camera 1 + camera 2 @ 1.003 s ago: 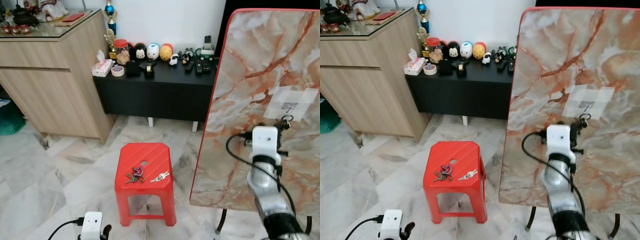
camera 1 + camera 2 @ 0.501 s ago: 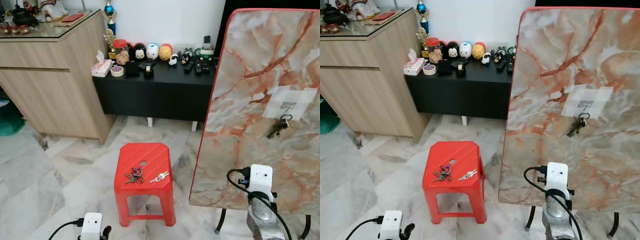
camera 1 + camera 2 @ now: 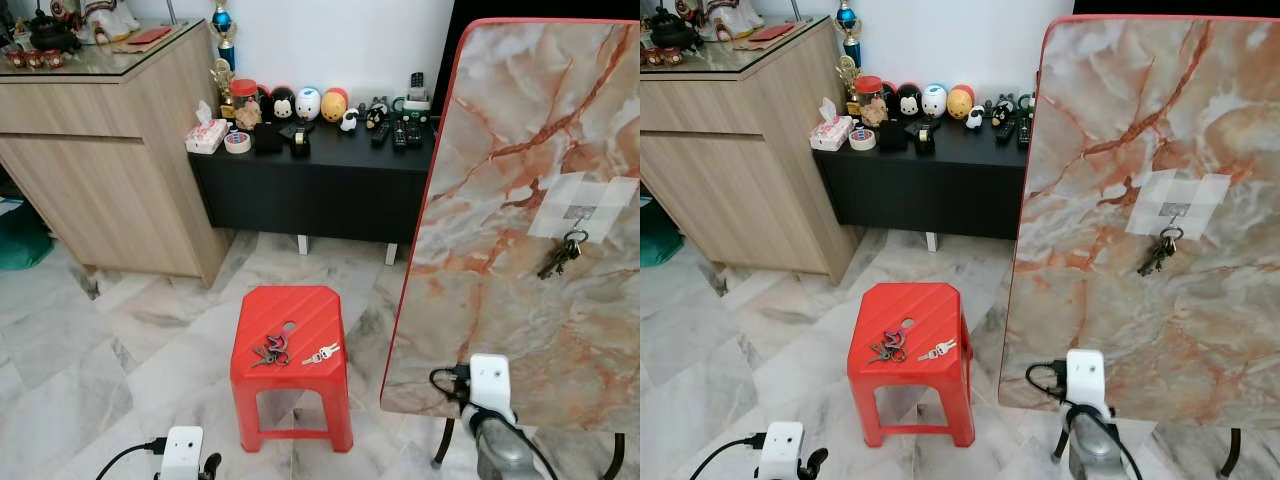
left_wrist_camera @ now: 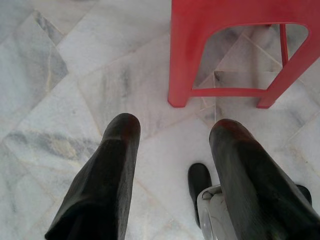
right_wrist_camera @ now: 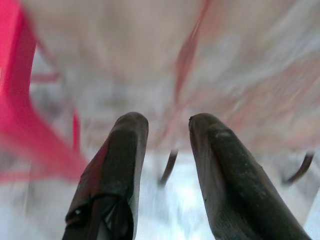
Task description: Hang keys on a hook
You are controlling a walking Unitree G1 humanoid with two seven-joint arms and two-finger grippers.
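One bunch of keys [image 3: 558, 256] is hung on the hook [image 3: 578, 214] of the marble panel [image 3: 500, 200]. Two more bunches [image 3: 270, 350] are left on the red stool [image 3: 290, 345]. The right tool [image 5: 162, 170], empty with fingers parted, is best lowered clear of the panel before the stool is approached.

a bunch of keys [image 3: 558, 257] hangs on a small hook [image 3: 577, 215] on the pink marble board [image 3: 500, 190], more keys [image 3: 270, 350] and a silver key [image 3: 321, 353] lie on the red stool [image 3: 290, 320], and toys [image 3: 300, 103] sit on the black table [image 3: 330, 160].
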